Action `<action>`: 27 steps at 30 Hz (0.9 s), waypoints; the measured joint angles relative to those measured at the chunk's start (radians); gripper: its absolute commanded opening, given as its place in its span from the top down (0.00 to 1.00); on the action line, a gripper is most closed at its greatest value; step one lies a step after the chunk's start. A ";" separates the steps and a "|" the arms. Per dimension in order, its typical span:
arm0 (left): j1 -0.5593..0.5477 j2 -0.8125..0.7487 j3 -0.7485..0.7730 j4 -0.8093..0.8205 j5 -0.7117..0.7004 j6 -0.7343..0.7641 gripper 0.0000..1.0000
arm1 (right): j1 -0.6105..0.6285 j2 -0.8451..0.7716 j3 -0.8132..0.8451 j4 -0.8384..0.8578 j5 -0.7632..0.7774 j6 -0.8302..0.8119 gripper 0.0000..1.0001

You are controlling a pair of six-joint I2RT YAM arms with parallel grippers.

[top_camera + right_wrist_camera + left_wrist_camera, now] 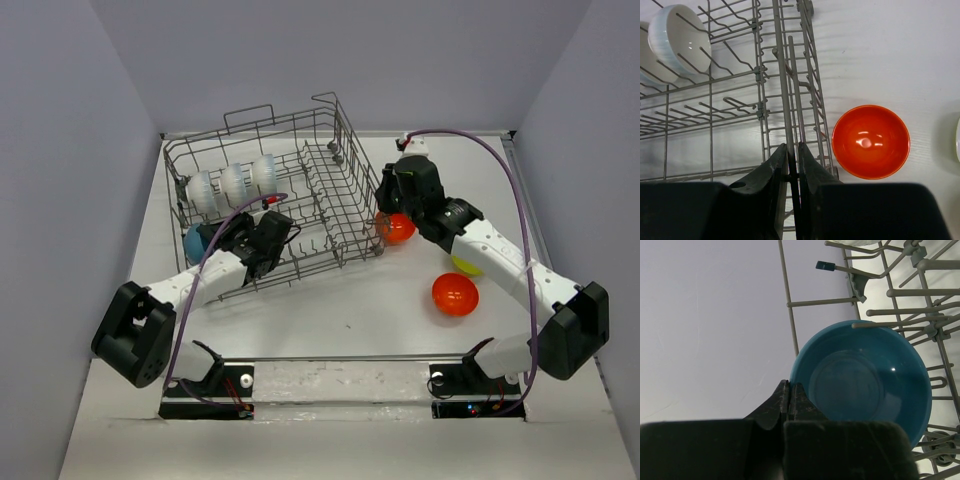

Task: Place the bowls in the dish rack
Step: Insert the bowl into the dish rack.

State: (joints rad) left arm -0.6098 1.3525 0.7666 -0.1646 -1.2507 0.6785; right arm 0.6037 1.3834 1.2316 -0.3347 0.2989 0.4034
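The grey wire dish rack point(330, 190) sits tilted at the back left. Three white bowls point(236, 183) stand in its left row. A blue bowl point(195, 242) lies among the wires at the rack's near left corner, and my left gripper point(283, 228) is shut on its rim. In the left wrist view the closed tips point(790, 387) hold the blue bowl's point(865, 380) rim between them. My right gripper point(385, 190) is shut on the rack's right top wire point(780, 60), with the jaws point(791, 146) on either side of it. An orange-red bowl point(871, 141) rests just outside the rack.
A second orange-red bowl point(455, 294) lies on the table at the near right. A yellow-green bowl point(465, 265) shows partly under the right forearm. Grey walls close in on the left, back and right. The arm bases stand along the near edge.
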 measured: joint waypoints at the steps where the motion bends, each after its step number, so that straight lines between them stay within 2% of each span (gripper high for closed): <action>1: 0.000 0.001 0.000 0.000 0.001 0.000 1.00 | 0.000 -0.002 -0.003 0.003 0.000 0.000 0.99; 19: -0.006 0.009 0.003 -0.013 0.012 -0.026 0.99 | 0.000 -0.011 -0.019 0.022 -0.005 0.004 0.99; 27: -0.011 0.019 0.003 -0.020 0.014 -0.034 0.86 | 0.000 -0.011 -0.019 0.023 -0.004 0.004 0.99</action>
State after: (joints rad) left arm -0.6205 1.3720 0.7696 -0.1848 -1.2369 0.6445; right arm 0.6037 1.3724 1.2129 -0.3122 0.2947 0.4076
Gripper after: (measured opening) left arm 0.114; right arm 0.174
